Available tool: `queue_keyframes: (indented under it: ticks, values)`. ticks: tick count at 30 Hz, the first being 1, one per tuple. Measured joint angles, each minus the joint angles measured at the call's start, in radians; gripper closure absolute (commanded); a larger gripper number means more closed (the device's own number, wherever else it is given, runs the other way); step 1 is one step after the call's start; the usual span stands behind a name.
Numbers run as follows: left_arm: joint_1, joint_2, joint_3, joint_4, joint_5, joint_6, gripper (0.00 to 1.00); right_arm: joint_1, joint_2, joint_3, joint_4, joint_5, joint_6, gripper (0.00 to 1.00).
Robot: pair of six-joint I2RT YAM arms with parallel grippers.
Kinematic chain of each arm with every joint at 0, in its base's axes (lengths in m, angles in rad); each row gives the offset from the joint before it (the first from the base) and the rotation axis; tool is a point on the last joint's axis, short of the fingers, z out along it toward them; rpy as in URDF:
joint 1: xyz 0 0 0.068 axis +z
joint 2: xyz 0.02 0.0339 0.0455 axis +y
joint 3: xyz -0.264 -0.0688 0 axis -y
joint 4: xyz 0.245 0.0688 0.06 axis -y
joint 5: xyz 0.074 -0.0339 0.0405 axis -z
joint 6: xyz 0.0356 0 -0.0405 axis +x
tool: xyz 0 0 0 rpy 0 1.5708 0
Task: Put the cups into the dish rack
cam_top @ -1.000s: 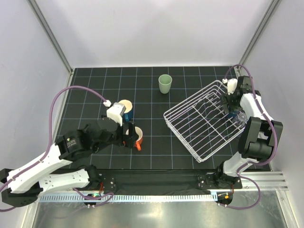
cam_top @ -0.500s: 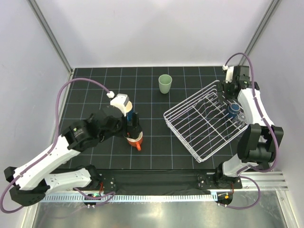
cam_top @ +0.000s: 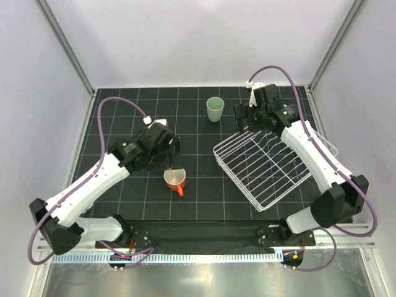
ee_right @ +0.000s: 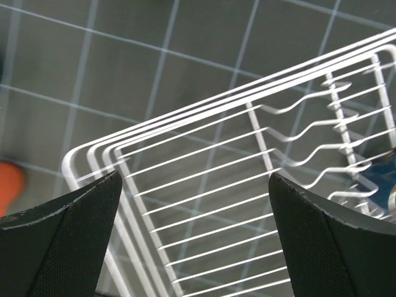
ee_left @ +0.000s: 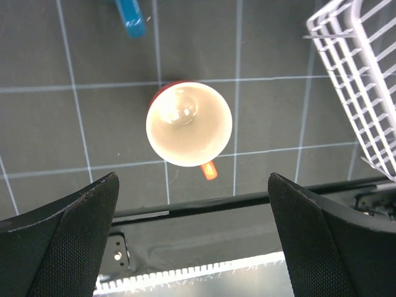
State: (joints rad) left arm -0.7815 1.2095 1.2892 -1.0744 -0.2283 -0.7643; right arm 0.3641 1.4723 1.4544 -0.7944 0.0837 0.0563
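Observation:
An orange mug (cam_top: pixel 175 180) with a cream inside stands upright on the black mat, left of the white wire dish rack (cam_top: pixel 272 158). My left gripper (cam_top: pixel 174 157) is open and empty, raised just behind the mug; the mug (ee_left: pixel 189 124) shows from above in the left wrist view. A blue mug's handle (ee_left: pixel 129 15) shows beyond it. A pale green tumbler (cam_top: pixel 215 109) stands at the back centre. My right gripper (cam_top: pixel 245 121) is open and empty above the rack's far-left corner (ee_right: pixel 204 161). A blue cup (ee_right: pixel 383 179) lies in the rack at the right wrist view's edge.
The mat's front edge and a metal rail (cam_top: pixel 204 238) run along the near side. Grey walls close in the left, back and right. The rack (ee_left: pixel 365 93) sits skewed, one corner near the front edge.
My left gripper has stayed open and moved down and back from over the orange mug. My right arm has swung left from the rack's right side to its far-left corner.

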Motion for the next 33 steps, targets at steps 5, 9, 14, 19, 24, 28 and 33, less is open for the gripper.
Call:
queue_keyframes:
  ticks: [5,9,14,19,24,28,33]
  values:
    - [0.055,0.070,0.019,-0.019,-0.016,-0.047,0.07,0.020,-0.081,-0.003,-0.052,-0.061,0.098,0.00]
    - [0.177,0.110,0.029,0.024,0.010,-0.055,0.14,0.019,-0.111,-0.002,-0.106,-0.132,0.127,0.00]
    - [0.282,0.162,0.032,0.089,0.046,-0.042,0.18,0.005,-0.143,-0.020,-0.129,-0.145,0.162,0.00]
    - [0.314,0.239,0.060,0.114,0.070,-0.002,0.18,-0.010,-0.205,-0.034,-0.134,-0.217,0.179,0.02]
    - [0.339,0.295,0.071,0.144,0.078,0.035,0.18,-0.010,-0.248,-0.049,-0.135,-0.297,0.179,0.02]
    - [0.364,0.323,0.090,0.145,0.082,0.055,0.18,-0.010,-0.267,-0.049,-0.151,-0.305,0.179,0.03]
    - [0.399,0.334,0.104,0.151,0.083,0.070,0.23,-0.010,-0.275,-0.050,-0.181,-0.315,0.179,0.03]
